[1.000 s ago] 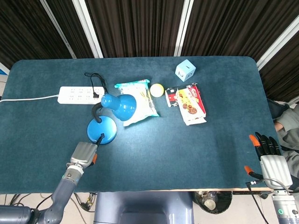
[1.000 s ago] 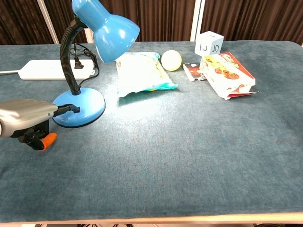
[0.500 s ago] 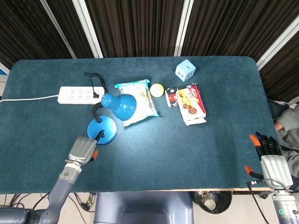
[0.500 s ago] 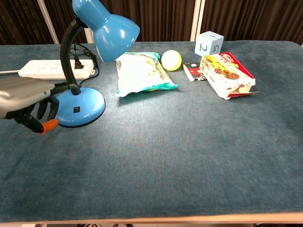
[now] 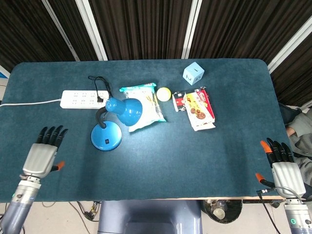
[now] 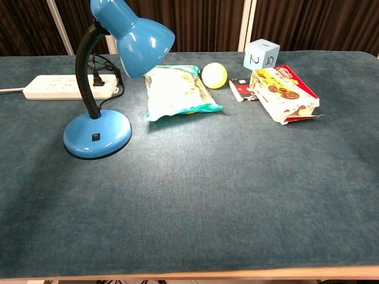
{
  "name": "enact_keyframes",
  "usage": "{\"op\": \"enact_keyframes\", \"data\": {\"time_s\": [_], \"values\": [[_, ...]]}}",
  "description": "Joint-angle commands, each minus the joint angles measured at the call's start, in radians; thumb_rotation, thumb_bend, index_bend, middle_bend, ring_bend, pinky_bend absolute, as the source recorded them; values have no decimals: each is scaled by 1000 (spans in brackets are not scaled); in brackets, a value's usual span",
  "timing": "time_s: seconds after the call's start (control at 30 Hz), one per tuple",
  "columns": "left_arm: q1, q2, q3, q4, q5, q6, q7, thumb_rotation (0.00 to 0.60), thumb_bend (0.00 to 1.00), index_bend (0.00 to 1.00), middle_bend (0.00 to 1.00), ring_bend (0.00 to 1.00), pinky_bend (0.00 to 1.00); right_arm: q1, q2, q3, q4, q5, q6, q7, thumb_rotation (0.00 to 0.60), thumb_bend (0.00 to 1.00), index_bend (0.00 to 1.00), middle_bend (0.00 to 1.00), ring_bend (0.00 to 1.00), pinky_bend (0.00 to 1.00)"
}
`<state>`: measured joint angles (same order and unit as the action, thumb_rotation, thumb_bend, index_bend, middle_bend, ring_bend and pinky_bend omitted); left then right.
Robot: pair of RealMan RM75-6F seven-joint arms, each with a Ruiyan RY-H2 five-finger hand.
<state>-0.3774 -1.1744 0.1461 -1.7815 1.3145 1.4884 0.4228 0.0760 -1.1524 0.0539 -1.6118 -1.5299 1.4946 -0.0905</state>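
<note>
- Blue gooseneck desk lamp [image 5: 112, 127] with a round base and a glossy dome shade stands on the left half of the dark teal cloth-covered bench [image 5: 161, 161], just in front of the white power strip [image 5: 84, 99] that its black cord is plugged into
- Left hand [image 5: 43, 153] is the thing that has changed: half a second ago it was at the lamp's base with a fingertip on the switch, and now it is well apart from the lamp, over the near left part of the bench, flat, fingers spread and holding nothing
- It has also dropped out of the chest view, which now shows the lamp base [image 6: 98, 135] standing free with the small switch on its front uncovered
- I judge from this that the contact with the base is over and the left arm is pulling back toward rest; the lamp itself has not shifted
- Right hand [image 5: 283, 168] lies at the near right corner as before, fingers straight and apart, empty
- Lamp's long axis is upright: the black neck rises from the back of the base, arches over, and the shade [image 6: 137, 36] points down and to the robot's right, toward the clear snack bag [image 5: 143, 105]
- Beyond the bag lie a yellow ball [image 5: 163, 93], a red-and-yellow biscuit box [image 5: 199, 108] and a light blue numbered cube [image 5: 193, 73], none touched
</note>
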Motion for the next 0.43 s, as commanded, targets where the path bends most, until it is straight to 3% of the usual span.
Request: {"op": "enact_keyframes", "data": {"time_s": [0.03, 0.23, 0.43], "values": [[96, 30, 46, 107, 84, 102, -133, 600, 126, 0, 0, 0, 8, 0, -1, 1, -1, 1, 1, -4, 600, 235, 0, 0, 0, 0], [146, 30, 33, 168, 89, 108, -255, 600, 126, 0, 0, 0, 8, 0, -4, 2, -4, 4, 0, -10, 600, 235, 0, 0, 0, 0], [151, 29, 13, 161, 100, 74, -261, 600, 126, 0, 0, 0, 8, -2, -2, 2, -2, 7, 1, -8, 600, 235, 0, 0, 0, 0]]}}
